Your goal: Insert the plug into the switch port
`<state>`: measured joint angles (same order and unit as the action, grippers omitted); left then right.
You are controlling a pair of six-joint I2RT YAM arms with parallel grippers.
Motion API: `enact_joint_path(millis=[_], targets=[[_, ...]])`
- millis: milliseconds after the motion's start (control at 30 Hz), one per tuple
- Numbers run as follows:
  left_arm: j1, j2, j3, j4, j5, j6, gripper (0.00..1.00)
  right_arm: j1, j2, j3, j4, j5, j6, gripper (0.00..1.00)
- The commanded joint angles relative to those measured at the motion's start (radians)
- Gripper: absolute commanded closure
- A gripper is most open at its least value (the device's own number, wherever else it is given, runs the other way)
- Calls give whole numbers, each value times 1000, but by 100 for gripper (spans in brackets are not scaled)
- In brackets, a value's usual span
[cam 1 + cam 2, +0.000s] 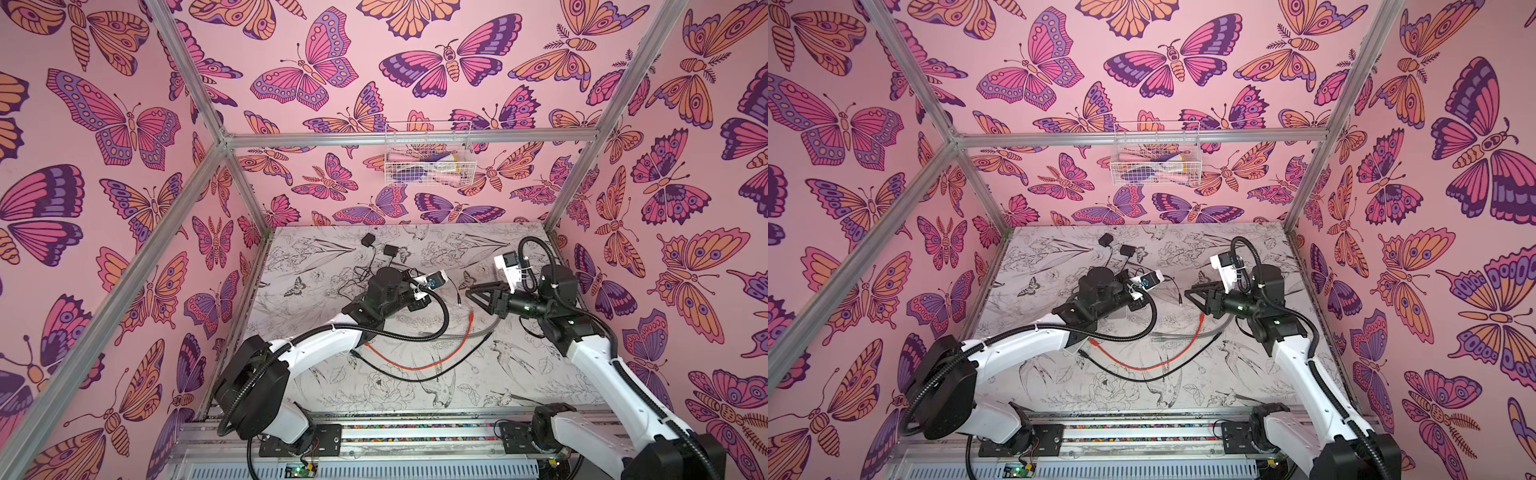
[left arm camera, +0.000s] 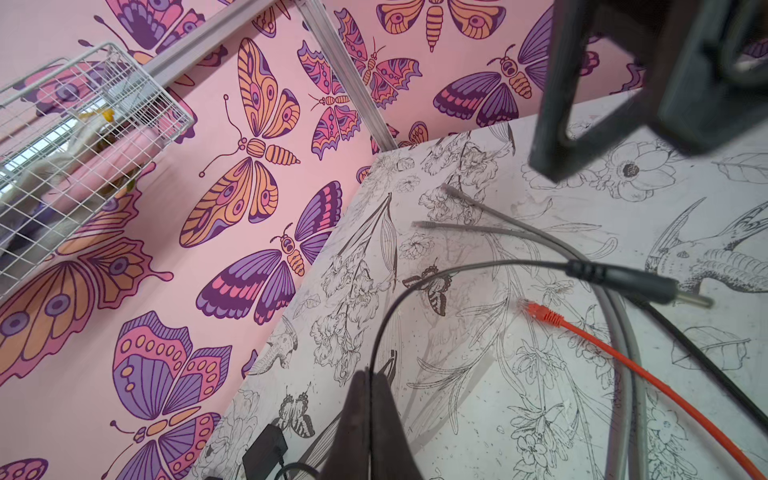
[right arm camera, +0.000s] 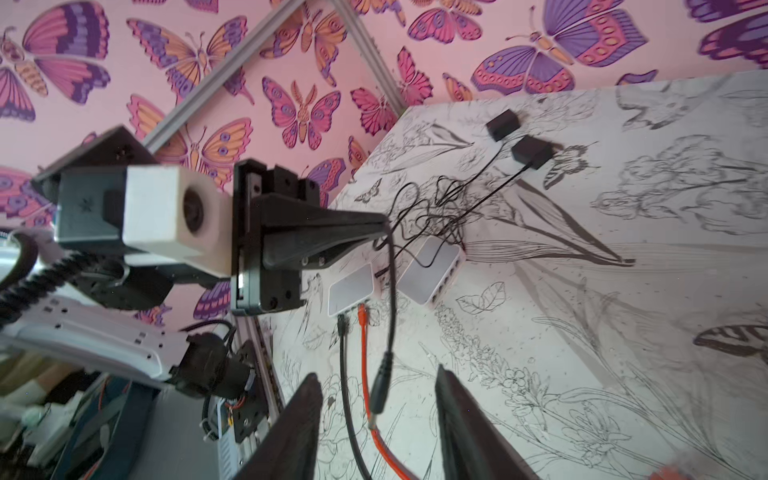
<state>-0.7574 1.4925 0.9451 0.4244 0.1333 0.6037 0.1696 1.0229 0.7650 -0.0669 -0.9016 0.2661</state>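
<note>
A black barrel plug [image 3: 380,386] dangles on its thin black cable, which is pinched in my left gripper [image 3: 386,227]; that gripper is shut on the cable a little way behind the plug. The same plug [image 2: 623,280] shows in the left wrist view, out ahead of the closed left gripper [image 2: 370,372]. My right gripper [image 3: 376,374] is open, with the plug hanging just beyond its fingertips and touching neither. Two white switches [image 3: 351,291] [image 3: 430,270] lie on the table beyond. In both top views the plug [image 1: 458,300] [image 1: 1179,300] hangs just left of the right gripper [image 1: 469,293] [image 1: 1187,293].
An orange cable [image 3: 363,328] and a black cable [image 3: 341,332] are plugged into the nearer switch and trail over the table [image 1: 519,374]. Grey cable [image 2: 540,237] lies nearby. Two black power adapters [image 3: 503,124] [image 3: 532,151] sit at the back. A wire basket [image 1: 428,160] hangs on the rear wall.
</note>
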Motion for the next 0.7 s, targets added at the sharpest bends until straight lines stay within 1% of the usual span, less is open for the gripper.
enact_joint_path(millis=[0,100,167,300,533,667], targets=[[9,-24,-27,28,32,5,100,26,7,57,-81,-6,-103,57],[9,-35,-34,28,34,8,100,28,19,77,-105,-2,-114,62],[9,-37,-34,28,34,8,100,34,28,89,-123,-1,-121,63],[9,-47,-37,31,44,-1,100,44,47,101,-147,16,-132,63],[8,-62,-45,40,42,-1,100,70,88,131,-183,9,-144,62],[7,-70,-46,40,40,-2,100,93,97,141,-189,13,-150,65]])
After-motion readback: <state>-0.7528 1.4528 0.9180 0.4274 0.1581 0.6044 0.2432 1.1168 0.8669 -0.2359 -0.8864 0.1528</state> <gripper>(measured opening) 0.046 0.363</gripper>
